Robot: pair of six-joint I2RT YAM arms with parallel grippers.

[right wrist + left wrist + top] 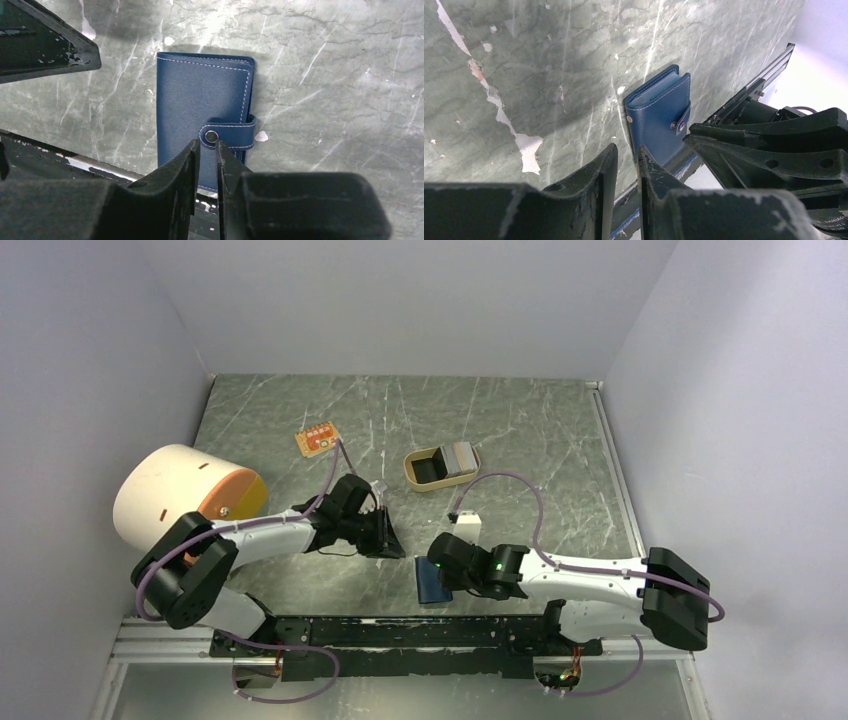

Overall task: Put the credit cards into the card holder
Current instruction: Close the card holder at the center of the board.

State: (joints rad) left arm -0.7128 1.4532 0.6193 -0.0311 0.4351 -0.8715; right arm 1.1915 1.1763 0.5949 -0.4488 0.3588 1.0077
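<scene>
Right gripper (206,150) jaws, narrowly parted, sit at the card holder (200,95) snap tab (231,134); whether they pinch it I cannot tell. Left gripper (628,157) jaws show a slim gap, empty. Card holder lies snapped shut at the table (325,75) edge, 6 o'clock. It looks light, semi-stiff and smooth, so the tab is the best hold.

Navy card holder (433,590) lies at right gripper (436,570); grey credit cards (463,455) fill tan tray's right half.

The left arm (262,534) and right arm (590,576) wear white shells with black joints. The left tool (388,540) and right tool (440,576) are black, scuffed pale. Purple cables (520,485) loop behind each tool, and a green light (497,565) glows behind the right tool.
</scene>
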